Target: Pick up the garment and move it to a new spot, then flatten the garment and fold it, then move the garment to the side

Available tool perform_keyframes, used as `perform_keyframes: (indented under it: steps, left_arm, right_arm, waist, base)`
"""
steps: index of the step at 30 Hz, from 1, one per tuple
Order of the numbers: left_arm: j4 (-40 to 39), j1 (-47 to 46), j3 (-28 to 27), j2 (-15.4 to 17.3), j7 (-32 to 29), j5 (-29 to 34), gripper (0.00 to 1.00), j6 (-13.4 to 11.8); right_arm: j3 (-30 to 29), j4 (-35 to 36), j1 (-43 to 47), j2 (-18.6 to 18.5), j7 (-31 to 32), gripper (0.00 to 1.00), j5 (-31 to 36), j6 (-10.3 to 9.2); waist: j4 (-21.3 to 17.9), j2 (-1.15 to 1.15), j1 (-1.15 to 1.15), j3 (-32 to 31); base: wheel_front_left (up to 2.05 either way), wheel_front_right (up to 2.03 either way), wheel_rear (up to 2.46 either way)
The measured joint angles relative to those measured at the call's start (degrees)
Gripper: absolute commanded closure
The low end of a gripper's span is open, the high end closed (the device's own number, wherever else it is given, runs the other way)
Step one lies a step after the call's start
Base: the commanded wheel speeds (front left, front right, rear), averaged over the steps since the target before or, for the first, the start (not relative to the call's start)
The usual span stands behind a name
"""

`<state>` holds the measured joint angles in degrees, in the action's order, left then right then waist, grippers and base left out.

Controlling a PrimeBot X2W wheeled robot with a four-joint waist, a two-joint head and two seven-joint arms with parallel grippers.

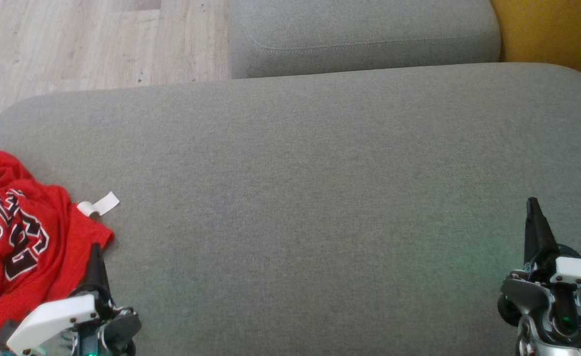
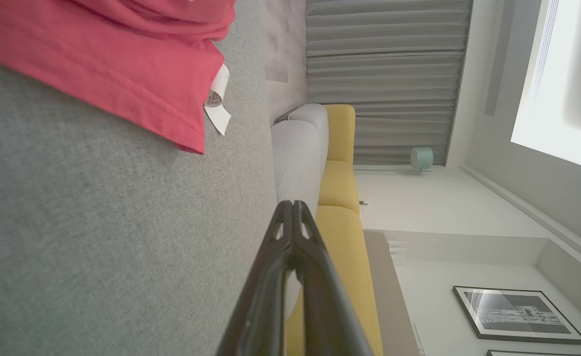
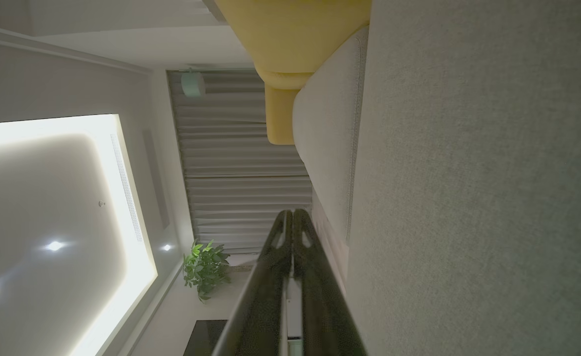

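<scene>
Grey woven fabric covers the wide seat cushion (image 1: pixel 295 198) on which everything lies. Nearest to the robot, at the lower left of the head view, the left claw (image 1: pixel 95 252) has its two dark fingers pressed together, with nothing between them. The right claw (image 1: pixel 532 205), at the lower right, is closed in the same way and also empty; its wrist view shows the fingertips meeting beside bare cushion.

The red garment (image 1: pixel 18 232) lies crumpled at the left edge of the cushion, just beside the left claw, on its left and a little ahead of it. In the left wrist view the hem passes near the fingers but seems not to touch them. The heap, as far as it is visible, is longer from near to far than across, and the picture edge cuts part of it. A white label (image 1: pixel 100 203) sticks out at its far right corner. The left arm is clearly the nearer one; the right claw is well apart, across the cushion. For a pick, the left claw probably must first open and turn to its left.

Farther away there is a second grey cushion (image 1: pixel 364 34), then a wooden floor (image 1: pixel 72 39).
</scene>
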<state>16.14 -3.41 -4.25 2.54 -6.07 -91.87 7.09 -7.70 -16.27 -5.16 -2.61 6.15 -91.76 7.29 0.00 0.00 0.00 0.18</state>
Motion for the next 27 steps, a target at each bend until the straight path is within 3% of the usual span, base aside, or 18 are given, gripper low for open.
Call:
perform_keyframes:
  steps: [27]
  left_arm:
    - [0.0, 0.0, 0.0, 0.0, 0.0, 0.0, 1.0, 0.0]
  right_arm:
    - [0.0, 0.0, 0.01, 0.0, 0.0, 1.0, 0.0, 0.0]
  waist:
    - [0.0, 0.0, 0.0, 0.0]
  base:
    - [0.0, 0.0, 0.0]
